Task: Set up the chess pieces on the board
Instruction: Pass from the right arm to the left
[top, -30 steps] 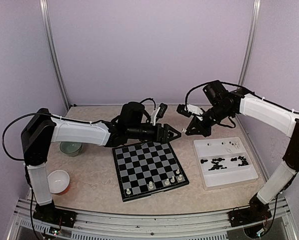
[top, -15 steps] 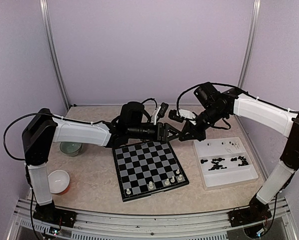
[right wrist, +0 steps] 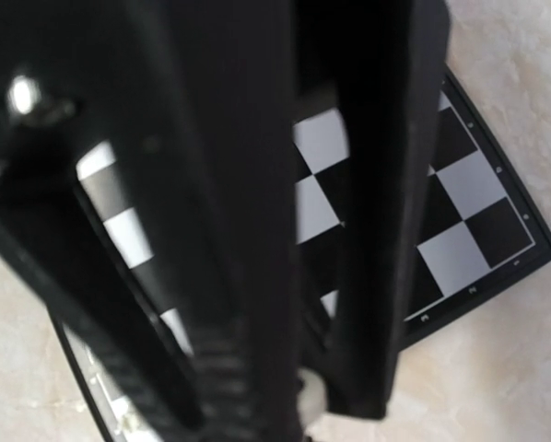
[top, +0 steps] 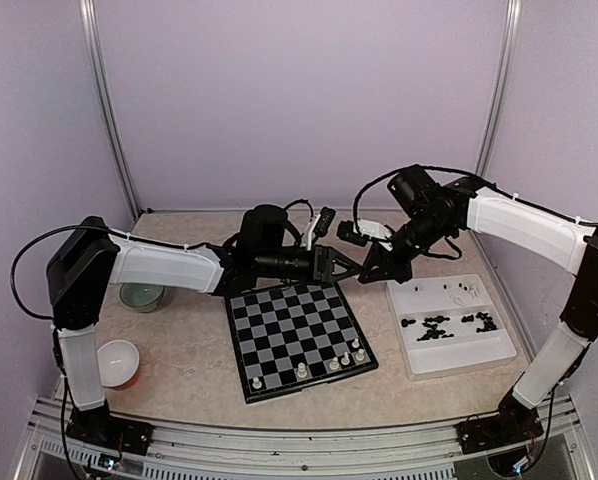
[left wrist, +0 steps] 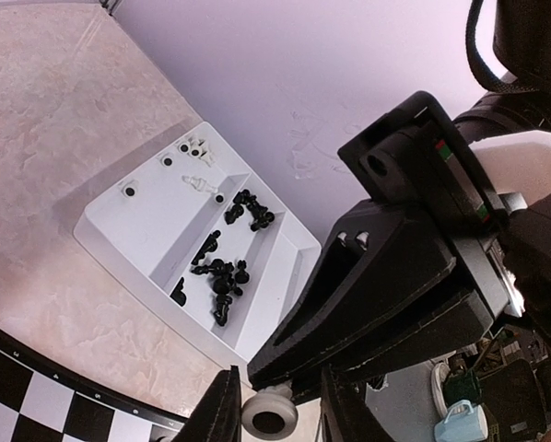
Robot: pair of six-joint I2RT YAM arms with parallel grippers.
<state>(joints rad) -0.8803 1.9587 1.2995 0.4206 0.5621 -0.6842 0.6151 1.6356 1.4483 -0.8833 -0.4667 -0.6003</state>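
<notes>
Above the far edge of the board (top: pixel 299 335) my two grippers meet tip to tip. My right gripper (top: pixel 365 267) is shut on a cream-white chess piece (left wrist: pixel 271 412), whose round base points at the left wrist camera. The left gripper (top: pixel 349 264) has its jaws on either side of that base, one finger touching it and a narrow gap at the other. Its pale edge (right wrist: pixel 310 398) shows between the right gripper's dark fingers. Several white pieces (top: pixel 333 365) stand along the board's near rows.
A white tray (top: pixel 484 350) at the right holds several black pieces (top: pixel 434 325) and a few white ones (top: pixel 469 290); it also shows in the left wrist view (left wrist: pixel 119 221). A green bowl (top: pixel 141 296) and a red-and-white bowl (top: pixel 117 362) sit at the left.
The right gripper came left from above the tray to meet the left gripper over the board's far edge. The left jaws have narrowed around the piece's base.
</notes>
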